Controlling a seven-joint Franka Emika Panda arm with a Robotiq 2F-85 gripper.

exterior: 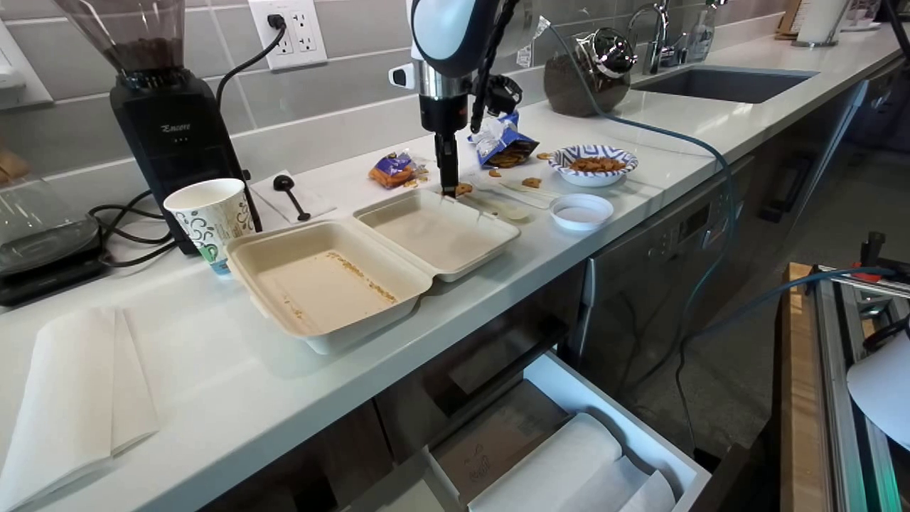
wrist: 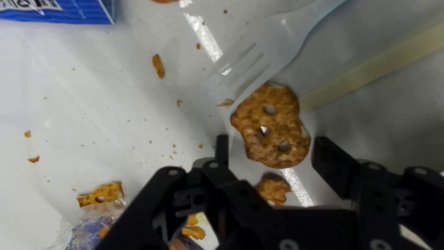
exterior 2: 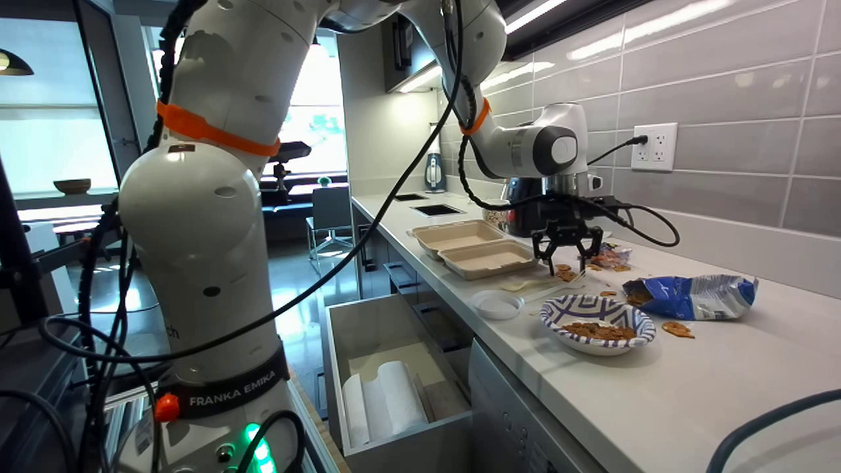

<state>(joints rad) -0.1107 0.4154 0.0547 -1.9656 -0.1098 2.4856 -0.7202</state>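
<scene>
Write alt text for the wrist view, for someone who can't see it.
An open black gripper frames a flat, three-holed pretzel on a white counter, not holding it. A translucent fork and a pale handle lie close by among crumbs; a blue packet shows top left.

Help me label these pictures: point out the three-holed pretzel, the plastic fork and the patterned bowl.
Pretzel (wrist: 276,126), wrist view: middle of its face.
Fork (wrist: 282,38), wrist view: head behind tines.
Bowl (exterior 2: 594,308), in an exterior view: inner wall.

The clamshell (exterior 2: 489,258) is shared: in an exterior view looking down the bench (exterior: 206,348) toward a sink (exterior: 725,85), and in an exterior view beside the arm (exterior 2: 194,187), facing roughly opposite. The wrist view peers closely downward past the pincer (wrist: 270,142).
</scene>
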